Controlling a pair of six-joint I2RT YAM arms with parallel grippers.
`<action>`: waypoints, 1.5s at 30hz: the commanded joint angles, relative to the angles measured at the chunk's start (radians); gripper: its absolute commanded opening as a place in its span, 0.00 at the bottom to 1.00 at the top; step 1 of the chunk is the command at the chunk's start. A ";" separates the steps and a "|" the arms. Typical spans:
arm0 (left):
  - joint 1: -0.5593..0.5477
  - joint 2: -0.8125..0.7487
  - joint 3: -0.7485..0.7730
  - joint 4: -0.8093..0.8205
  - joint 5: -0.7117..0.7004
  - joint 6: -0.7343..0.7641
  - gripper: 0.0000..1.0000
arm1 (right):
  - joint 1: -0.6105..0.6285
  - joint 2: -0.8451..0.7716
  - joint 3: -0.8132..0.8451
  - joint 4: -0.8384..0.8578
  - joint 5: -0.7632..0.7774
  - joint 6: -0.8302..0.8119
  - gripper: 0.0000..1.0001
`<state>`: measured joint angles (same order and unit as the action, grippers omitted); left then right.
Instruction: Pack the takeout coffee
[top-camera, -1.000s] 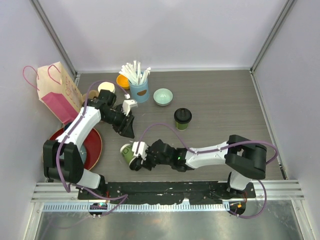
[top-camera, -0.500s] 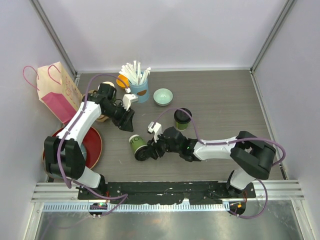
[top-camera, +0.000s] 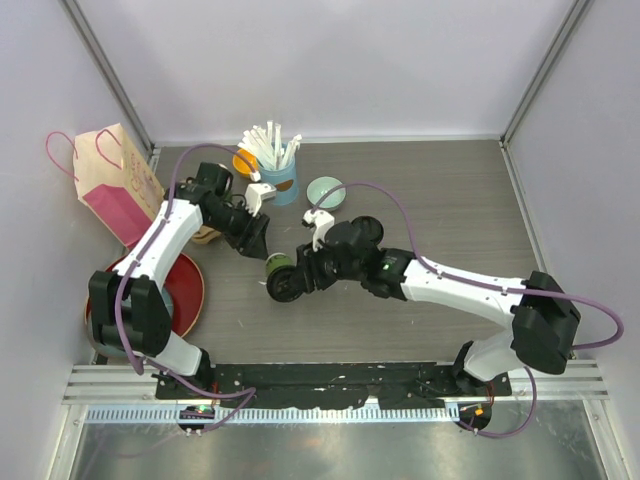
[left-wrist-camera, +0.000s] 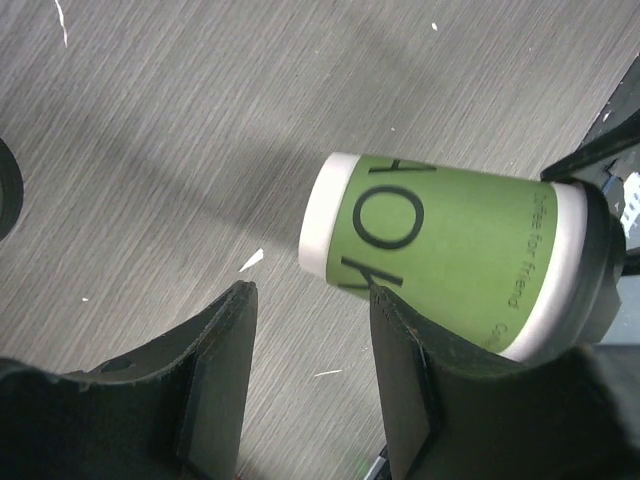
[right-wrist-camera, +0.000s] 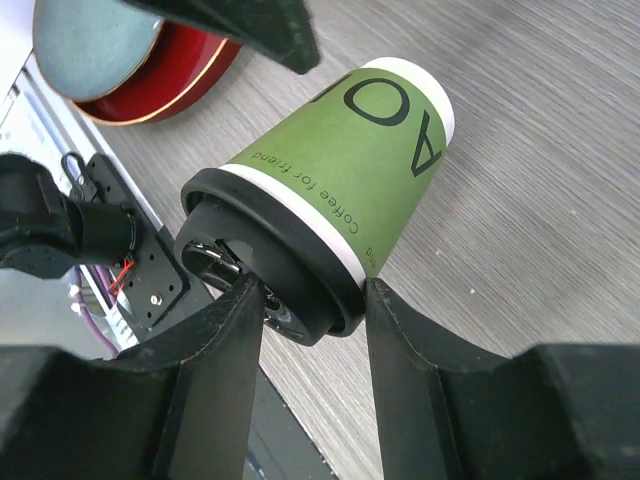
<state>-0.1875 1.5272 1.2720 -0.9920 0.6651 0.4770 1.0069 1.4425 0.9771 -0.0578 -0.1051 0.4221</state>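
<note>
We saw the right gripper (right-wrist-camera: 305, 300) clamped only on the lid (right-wrist-camera: 285, 250) of the sideways green cup (top-camera: 279, 277) at mid-frame (left gripper (left-wrist-camera: 312, 300) gaping empty beside its base), so we feared the lid could pop off.

A grey wood-grain table (top-camera: 450, 210) forms the floor of a booth closed in by plain pale lilac walls (top-camera: 330, 60) on the left, far and right. Silver metal posts (top-camera: 542, 70) rise at the two far corners, and a ribbed metal rail (top-camera: 330, 412) crosses the near edge. The light is soft and even, leaving only faint shadows on the tabletop.
</note>
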 joint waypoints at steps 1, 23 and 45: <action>0.005 0.001 0.047 0.003 0.031 -0.035 0.52 | -0.036 -0.028 0.109 -0.250 0.039 0.095 0.19; 0.006 -0.024 0.006 0.093 0.027 -0.097 0.52 | -0.326 0.306 0.595 -0.663 -0.289 0.240 0.04; 0.006 -0.036 -0.003 0.104 0.039 -0.089 0.52 | -0.326 0.507 0.680 -0.774 -0.439 0.437 0.02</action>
<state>-0.1875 1.5269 1.2747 -0.9154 0.6815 0.3920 0.6777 1.9362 1.6104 -0.8219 -0.4957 0.8196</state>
